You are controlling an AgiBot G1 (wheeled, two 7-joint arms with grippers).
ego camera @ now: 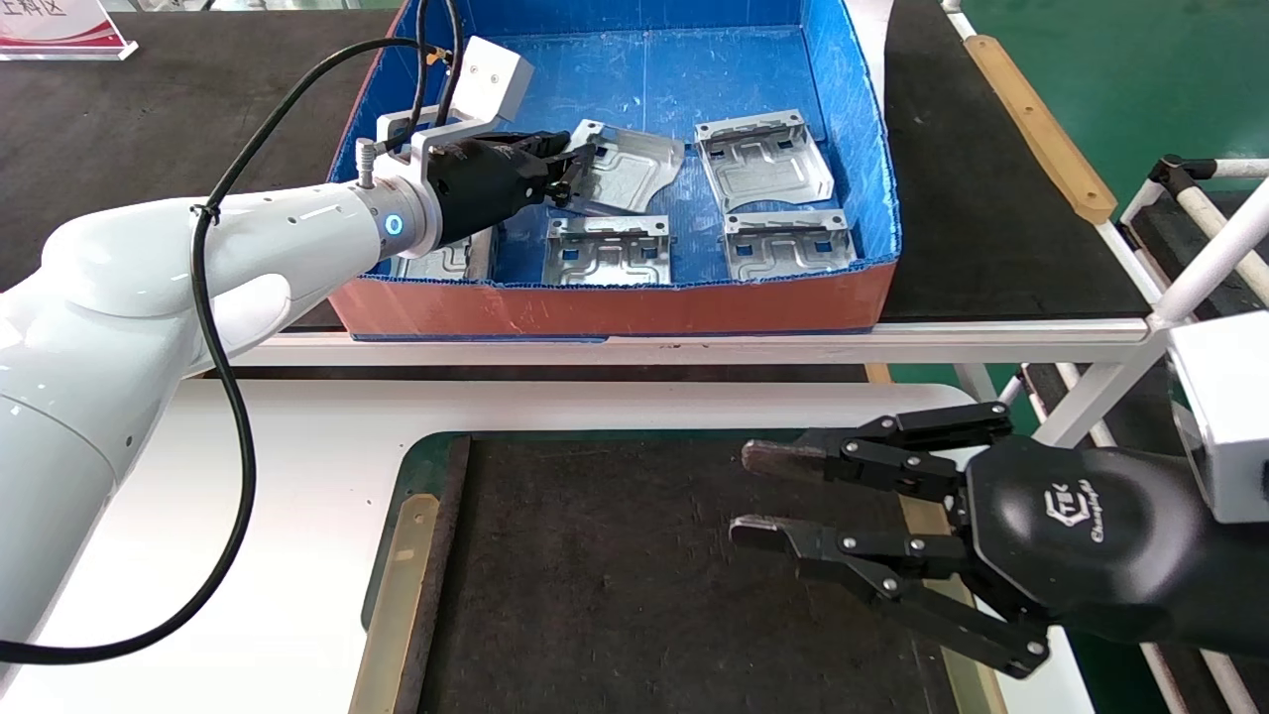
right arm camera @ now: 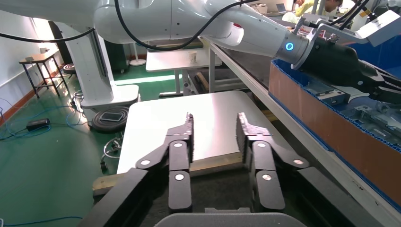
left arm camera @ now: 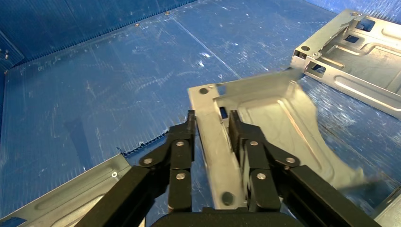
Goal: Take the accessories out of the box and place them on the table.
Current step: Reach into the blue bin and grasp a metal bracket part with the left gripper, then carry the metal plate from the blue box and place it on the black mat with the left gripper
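1 ribbed silver plate (ego camera: 627, 171) between closing left gripper (ego camera: 573, 171) fingers; right gripper (ego camera: 758, 496) fingers apart.

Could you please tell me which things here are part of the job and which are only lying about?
Job: plate between left gripper fingers; other plates; box; table; right gripper, open.
Lying about: sign; black bench.

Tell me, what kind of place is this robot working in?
Probably a factory-style workshop or robot lab: stamped metal plates in a blue box, workbenches, and a green floor with cables.
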